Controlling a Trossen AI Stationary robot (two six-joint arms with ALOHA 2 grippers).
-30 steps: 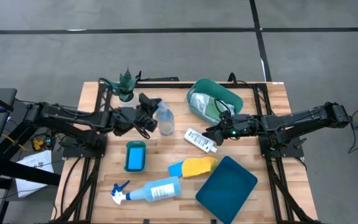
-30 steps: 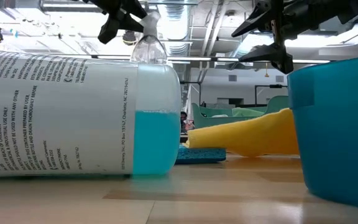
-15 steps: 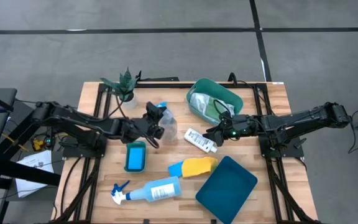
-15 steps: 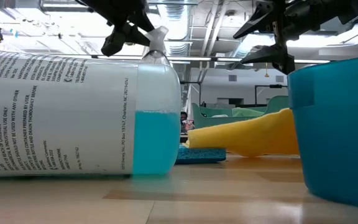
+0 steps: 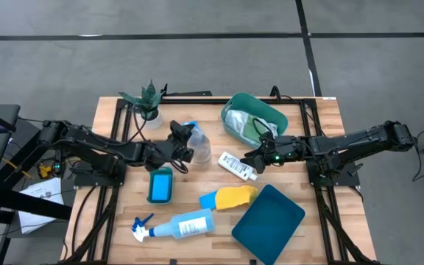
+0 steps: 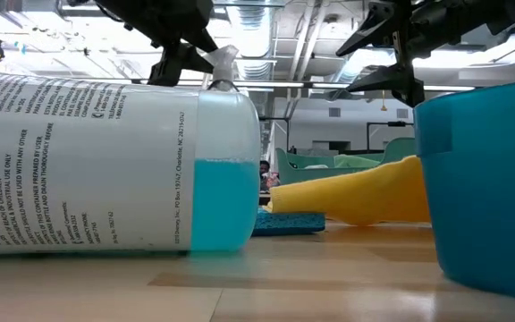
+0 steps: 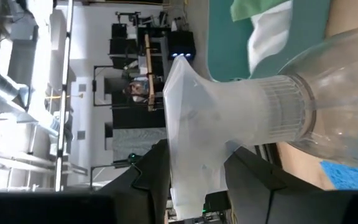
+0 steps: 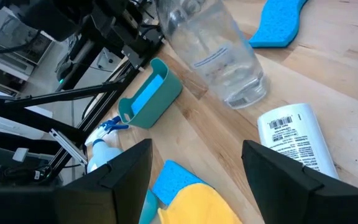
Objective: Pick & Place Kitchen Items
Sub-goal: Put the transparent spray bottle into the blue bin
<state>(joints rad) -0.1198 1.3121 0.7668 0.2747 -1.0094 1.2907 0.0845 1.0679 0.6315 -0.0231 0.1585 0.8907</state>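
The left gripper (image 5: 183,139), fingers clamped on the neck of one clear bottle (image 5: 197,146) at table centre, faces the wide-open, empty right gripper (image 5: 252,157) at 3 o'clock over one white bottle (image 5: 237,165), on the wooden table (image 5: 322,199)

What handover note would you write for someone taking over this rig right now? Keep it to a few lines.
Left gripper: shut on the clear bottle at its cap, mid-table.
Right gripper: open, above the small white bottle.
Done: cloths lie in the teal tub.
Left: white bottle, spray bottle, yellow cloth and blue sponge lie on the table.
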